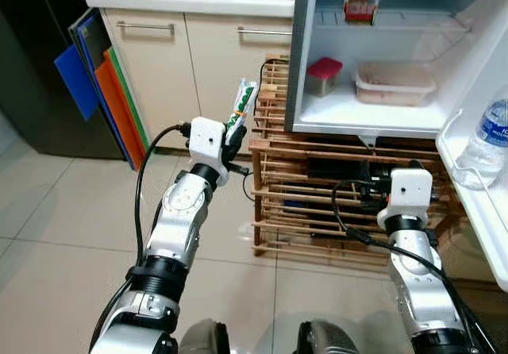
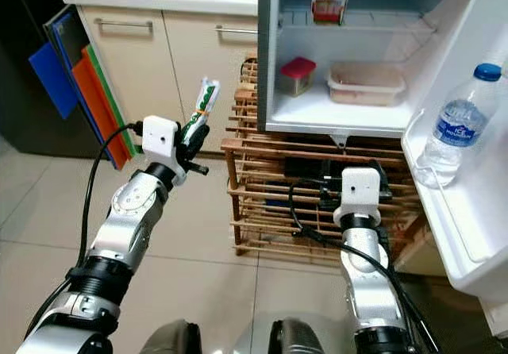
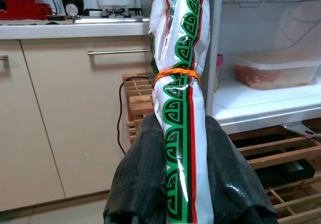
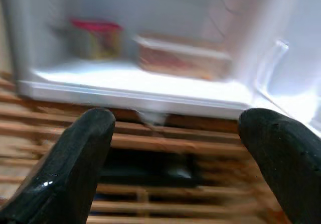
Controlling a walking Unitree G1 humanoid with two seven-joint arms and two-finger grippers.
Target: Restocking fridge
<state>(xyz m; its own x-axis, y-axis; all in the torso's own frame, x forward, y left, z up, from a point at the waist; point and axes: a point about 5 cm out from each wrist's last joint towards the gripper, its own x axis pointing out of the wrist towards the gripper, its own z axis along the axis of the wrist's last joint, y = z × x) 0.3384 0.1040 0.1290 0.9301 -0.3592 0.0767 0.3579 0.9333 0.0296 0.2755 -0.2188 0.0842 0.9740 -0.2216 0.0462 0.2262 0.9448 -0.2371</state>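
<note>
My left gripper (image 1: 235, 136) is shut on a white and green packet (image 1: 242, 104) bound with an orange rubber band (image 3: 176, 74); the packet (image 3: 179, 118) stands upright between the black fingers (image 3: 136, 179). It is held left of the open small fridge (image 1: 381, 112), in front of the cream cabinet. Lower down, my right gripper (image 4: 175, 148) is open with nothing between its fingers (image 4: 75, 169), in front of the wooden rack under the fridge. Inside the fridge are a red-lidded jar (image 1: 324, 75), a clear food box (image 1: 394, 83) and a carton (image 1: 362, 1).
The fridge door (image 1: 484, 203) stands open on the right and holds a water bottle (image 2: 455, 125). A wooden slatted rack (image 1: 317, 203) carries the fridge. Blue and orange boards (image 1: 107, 84) lean against the cabinet (image 1: 159, 60) on the left. Tiled floor lies in front.
</note>
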